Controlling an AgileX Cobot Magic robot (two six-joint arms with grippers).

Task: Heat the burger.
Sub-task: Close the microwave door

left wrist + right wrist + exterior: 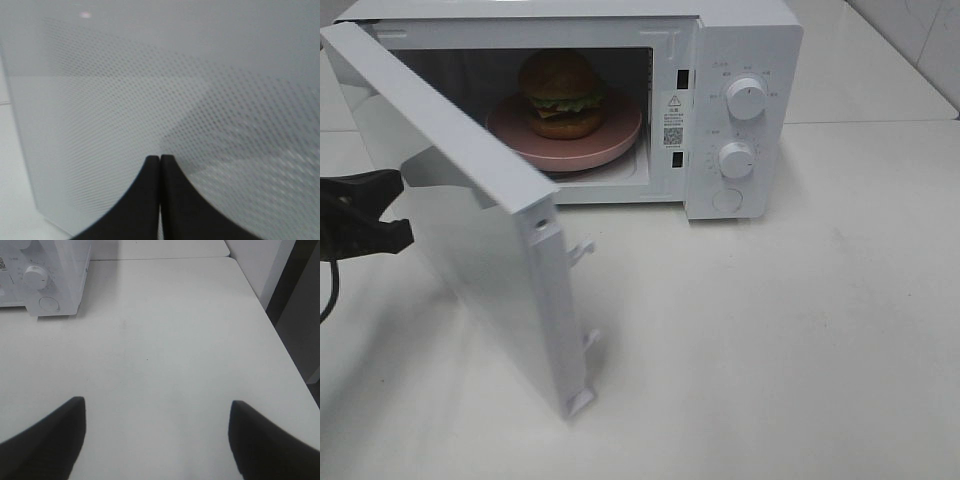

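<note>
I observe the burger (560, 95) upright and intact inside the cavity of the white microwave (745, 40). It rests on the round pink plate (510, 128), roughly centred on it. The domed golden-brown bun top sits level over green lettuce, a strip of yellow cheese, a dark patty and the bottom bun. The microwave door (470, 220) stands open, leaving the burger exposed to my view.

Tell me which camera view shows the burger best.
The exterior high view: the burger sits in plain sight on the pink plate inside the open microwave. The left wrist view faces the door; the right wrist view shows table and knobs, no burger.
</note>
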